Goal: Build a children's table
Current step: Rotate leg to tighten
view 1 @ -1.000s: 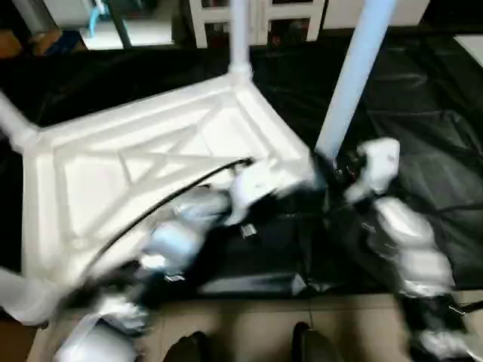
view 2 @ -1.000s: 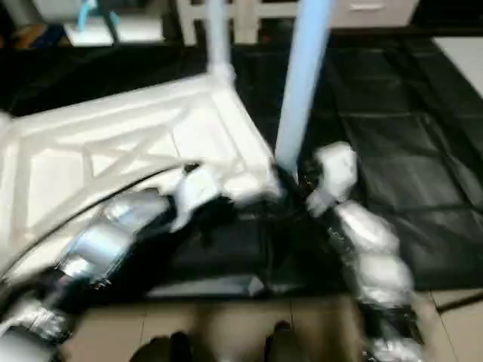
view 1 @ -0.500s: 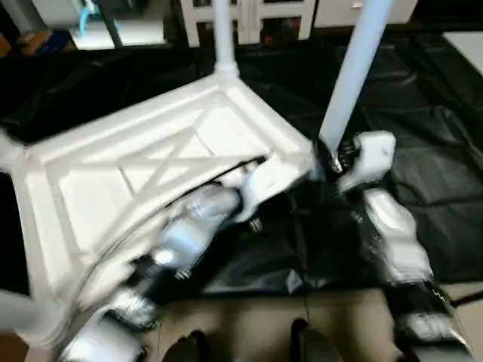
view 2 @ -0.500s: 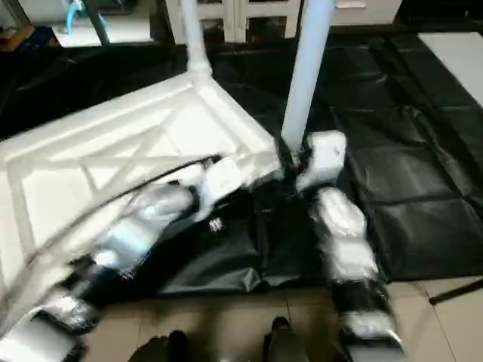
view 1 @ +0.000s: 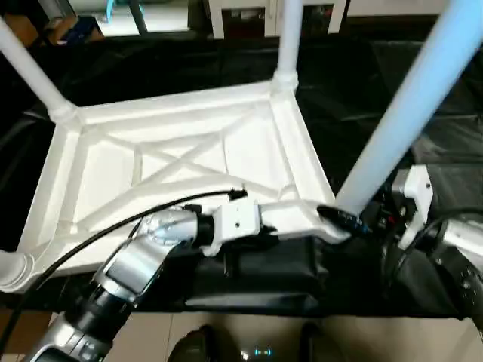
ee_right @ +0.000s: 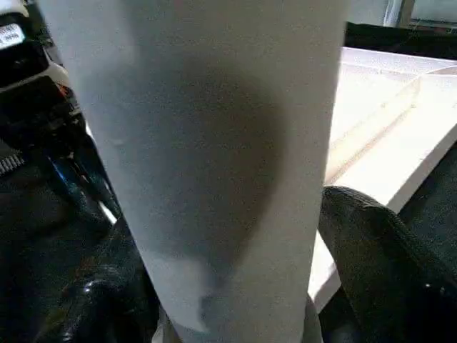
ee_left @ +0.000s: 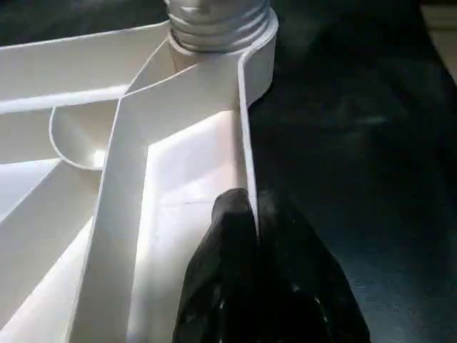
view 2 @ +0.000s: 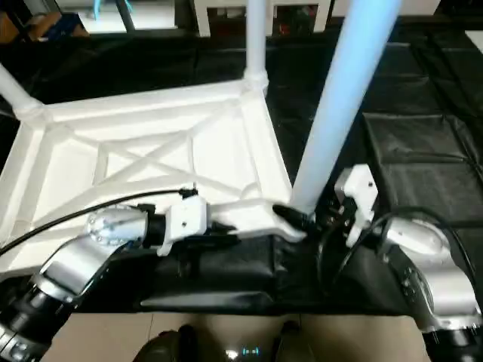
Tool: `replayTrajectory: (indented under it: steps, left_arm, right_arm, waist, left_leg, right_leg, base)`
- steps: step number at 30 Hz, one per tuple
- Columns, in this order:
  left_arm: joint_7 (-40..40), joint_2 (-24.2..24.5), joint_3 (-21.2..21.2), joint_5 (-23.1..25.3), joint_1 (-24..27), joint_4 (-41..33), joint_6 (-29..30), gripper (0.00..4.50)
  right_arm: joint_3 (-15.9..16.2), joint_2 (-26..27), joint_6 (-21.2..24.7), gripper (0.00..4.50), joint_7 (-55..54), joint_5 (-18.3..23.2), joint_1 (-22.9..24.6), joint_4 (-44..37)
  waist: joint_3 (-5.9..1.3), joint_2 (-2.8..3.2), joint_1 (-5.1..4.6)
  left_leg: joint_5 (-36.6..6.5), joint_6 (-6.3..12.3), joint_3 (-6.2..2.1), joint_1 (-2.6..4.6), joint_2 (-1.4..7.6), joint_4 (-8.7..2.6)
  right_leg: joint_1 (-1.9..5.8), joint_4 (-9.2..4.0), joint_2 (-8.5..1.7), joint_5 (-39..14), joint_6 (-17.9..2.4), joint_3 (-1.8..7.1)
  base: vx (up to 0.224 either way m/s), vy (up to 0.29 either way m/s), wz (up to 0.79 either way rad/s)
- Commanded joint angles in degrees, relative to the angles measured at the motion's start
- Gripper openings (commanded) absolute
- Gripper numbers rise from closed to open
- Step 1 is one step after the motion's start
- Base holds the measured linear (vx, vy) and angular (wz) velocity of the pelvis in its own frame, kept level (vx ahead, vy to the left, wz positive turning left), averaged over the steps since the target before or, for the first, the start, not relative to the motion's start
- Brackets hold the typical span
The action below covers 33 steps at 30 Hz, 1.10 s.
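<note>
Upturned table top (view 1: 181, 162) on black floor sheet (view 2: 423, 151), left claw (ee_left: 253, 236) pinching its rim wall, right claw (ee_right: 235, 300) clamped round near-corner leg (view 2: 339, 105) — upright

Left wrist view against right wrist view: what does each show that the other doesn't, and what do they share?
The left wrist view has the left claw shut on the thin side rim of the white plastic rectangular tabletop, with a grey threaded leg end seated in a round corner socket. The right wrist view has the right claw straddling a long white tapered tube leg, one finger on each side. Both share the upturned tabletop on black sheeting.
</note>
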Motion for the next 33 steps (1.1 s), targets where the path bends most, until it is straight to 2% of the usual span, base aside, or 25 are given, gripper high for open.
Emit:
replayTrajectory:
  steps: [1, 3, 5, 11, 12, 14, 20, 22, 23, 24, 25, 26, 27, 28, 29, 30, 31, 32, 33]
  left_arm:
    - [-3.35, 0.52, -0.64, -2.47, 1.91, -1.53, -0.84, 0.0]
    - [-3.31, 0.66, -0.6, -2.29, 1.97, -1.72, -0.72, 0.0]
    - [-3.39, 0.8, -0.61, -2.28, 1.97, -1.82, -0.52, 0.0]
    - [-3.47, 1.16, -0.61, -2.23, 1.99, -2.04, -0.19, 0.0]
    - [-3.5, 1.21, -0.59, -2.22, 1.96, -1.92, -0.17, 0.0]
    - [-3.64, 1.33, -0.51, -2.03, 1.92, -1.61, -0.23, 0.0]
    - [-3.83, 1.59, -0.8, -1.61, 1.79, -1.35, -0.04, 0.0]
    - [-3.11, 1.62, -1.8, 0.2, 1.21, -0.25, -0.19, 0.0]
    - [-2.23, 1.56, -2.6, 1.82, 0.73, 0.44, -0.03, 0.0]
    - [-0.82, 1.21, -3.67, 4.02, -0.07, 1.55, 0.36, 0.0]
    - [0.51, 0.82, -4.32, 5.64, -0.66, 2.3, 1.01, 0.0]
    - [4.12, -0.92, -5.54, 9.02, -2.43, 4.35, 3.24, 0.0]
    - [4.19, -0.96, -5.56, 9.07, -2.47, 4.38, 3.29, 0.0]
    - [5.96, -2.54, -5.82, 9.84, -3.46, 5.47, 4.67, 0.0]
    - [7.94, -4.17, -6.57, 11.46, -5.04, 7.08, 5.8, 0.0]
    - [8.25, -4.43, -6.69, 11.72, -5.29, 7.34, 5.98, 0.0]
    - [8.82, -4.92, -6.92, 12.2, -5.77, 7.83, 6.29, 0.0]
    - [11.7, -7.41, -7.66, 14.08, -8.05, 10.41, 7.41, 0.0]
    - [11.7, -7.41, -7.66, 14.08, -8.05, 10.41, 7.41, 0.0]
  right_arm:
    - [-2.7, -0.97, 0.99, 3.28, -0.28, 0.44, 0.23, 1.35]
    - [-2.82, -0.32, 1.36, 2.97, 0.16, 1.02, -0.01, 1.26]
    - [-2.64, 0.16, 2.19, 2.94, 0.62, 1.71, -0.28, 0.99]
    - [-2.24, 0.13, 3.36, 2.46, 0.41, 1.98, -0.27, 0.36]
    - [-2.18, 0.1, 3.35, 2.28, 0.43, 2.01, -0.22, 0.38]
    - [-2.34, 0.27, 3.49, 2.21, 0.48, 1.84, -0.08, 0.49]
    - [-2.46, 1.32, 3.5, 2.11, -1.53, 0.68, 0.29, 0.88]
    - [-1.5, 3.08, 3.55, 2.1, -6.91, -3.27, -0.05, 3.25]
    - [-1.04, 4.4, 4.24, 2.09, -10.63, -5.27, -0.43, 4.9]
    - [-0.87, 6.56, 4.87, 2.08, -16.58, -8.04, -1.38, 7.68]
    - [-1.06, 8.11, 5.44, 2.07, -20.31, -9.23, -2.15, 9.54]
    - [-2.67, 12.32, 6.39, 2.06, -30.14, -11.24, -4.87, 14.45]
    - [-2.71, 12.4, 6.4, 2.06, -30.34, -11.28, -4.93, 14.55]
    - [-3.35, 14.39, 6.15, 2.05, -34.63, -12.08, -6.54, 17.23]
    - [-4.37, 16.65, 4.47, 2.04, -40.35, -13.16, -8.83, 20.8]
    - [-4.53, 17.01, 4.2, 2.04, -41.26, -13.33, -9.19, 21.37]
    - [-4.86, 17.68, 3.61, 2.04, -42.92, -13.69, -9.88, 22.44]
    - [-6.05, 20.61, 0.96, 2.04, -49.75, -14.88, -13.11, 27.04]
    - [-6.05, 20.61, 0.96, 2.03, -49.75, -14.88, -13.11, 27.04]
  waist:
    - [-3.63, -1.35, -0.31]
    - [-3.54, -1.42, -0.44]
    - [-3.63, -1.41, -0.65]
    - [-3.82, -1.34, -0.7]
    - [-3.82, -1.39, -0.72]
    - [-3.81, -1.4, -0.7]
    - [-3.81, -1.33, -0.75]
    - [-3.9, -1.18, -0.82]
    - [-3.75, -1.25, -1.0]
    - [-3.72, -1.14, -1.04]
    - [-3.47, -1.18, -1.4]
    - [-3.36, -0.98, -1.64]
    - [-3.36, -0.98, -1.64]
    - [-3.32, -1.18, -2.0]
    - [-3.21, -1.29, -2.27]
    - [-3.14, -1.18, -2.44]
    - [-3.1, -1.11, -2.55]
    - [-3.21, -1.16, -2.74]
    - [-3.16, -1.12, -2.9]
  left_leg:
    - [-10.82, 8.45, 0.35, 1.46, 0.2, -3.08]
    - [-12.4, 7.39, 0.26, 1.39, 0.2, -3.25]
    - [-12.49, 6.9, 0.19, 1.41, 0.17, -3.23]
    - [-10.2, 7.47, 0.23, 1.37, 0.08, -3.01]
    - [-10.21, 7.57, 0.25, 1.36, 0.08, -3.0]
    - [-10.39, 7.57, 0.26, 1.34, 0.07, -2.99]
    - [-10.65, 7.23, 0.21, 1.36, 0.05, -3.01]
    - [-11.03, 6.88, 0.27, 1.39, 0.02, -2.95]
    - [-11.22, 6.16, 0.26, 1.09, -0.18, -3.03]
    - [-12.11, 5.55, 0.16, 1.14, -0.16, -3.14]
    - [-14.11, 4.15, 0.09, 1.14, -0.21, -3.35]
    - [-16.97, 2.16, 0.0, 1.41, -0.23, -3.54]
    - [-16.97, 2.16, 0.0, 1.41, -0.23, -3.54]
    - [-21.52, -0.23, -0.32, 1.62, -0.39, -3.83]
    - [-23.4, -0.88, -0.44, 1.54, -0.46, -4.03]
    - [-24.49, -1.25, -0.52, 1.41, -0.53, -4.05]
    - [-26.73, -2.02, -0.87, 1.62, -0.65, -4.2]
    - [-27.66, -2.37, -0.95, 1.71, -0.57, -4.25]
    - [-28.06, -2.57, -1.01, 1.6, -0.67, -4.27]
  right_leg:
    - [3.19, -2.09, 0.8, -10.06, -13.56, -0.26]
    - [3.14, -2.26, 0.72, -12.58, -12.64, -0.2]
    - [3.05, -2.27, 0.76, -12.9, -11.93, -0.18]
    - [3.13, -1.94, 0.89, -9.56, -12.53, -0.21]
    - [3.12, -1.95, 0.9, -9.59, -12.66, -0.22]
    - [3.14, -1.99, 0.86, -10.03, -12.6, -0.22]
    - [3.13, -2.01, 0.88, -10.64, -12.44, -0.22]
    - [3.03, -2.06, 0.93, -11.1, -12.46, -0.23]
    - [2.96, -2.13, 0.97, -12.34, -11.84, -0.27]
    - [2.93, -2.2, 0.91, -13.86, -11.43, -0.28]
    - [2.68, -2.47, 0.93, -17.26, -10.4, -0.31]
    - [2.33, -2.74, 0.9, -21.26, -9.38, -0.28]
    - [2.33, -2.74, 0.9, -21.26, -9.38, -0.28]
    - [2.22, -3.17, 0.92, -25.93, -7.51, -0.41]
    - [2.04, -3.41, 0.99, -27.48, -6.72, -0.38]
    - [1.87, -3.45, 0.92, -28.87, -6.23, -0.48]
    - [1.81, -3.74, 0.98, -31.54, -5.15, -0.72]
    - [1.65, -3.95, 0.91, -31.42, -4.8, -0.77]
    - [1.6, -3.99, 0.94, -31.45, -4.86, -0.87]
  base:
    - [0.0, 0.0, 0.0]
    - [0.0, 0.0, 0.0]
    - [0.0, 0.0, 0.0]
    - [0.0, 0.0, 0.0]
    - [0.0, 0.0, 0.0]
    - [0.0, 0.0, 0.0]
    - [0.0, 0.0, 0.0]
    - [0.0, 0.0, 0.0]
    - [0.0, 0.0, 0.0]
    - [0.0, 0.0, 0.0]
    - [0.0, 0.0, 0.0]
    - [0.0, 0.0, 0.0]
    - [-0.06, -0.007, 0.01]
    - [-0.06, -0.007, 0.01]
    - [-0.059, 0.001, 0.0]
    - [-0.059, 0.007, -0.04]
    - [-0.059, 0.007, -0.04]
    - [-0.06, 0.01, -0.07]
    - [-0.059, 0.012, -0.07]
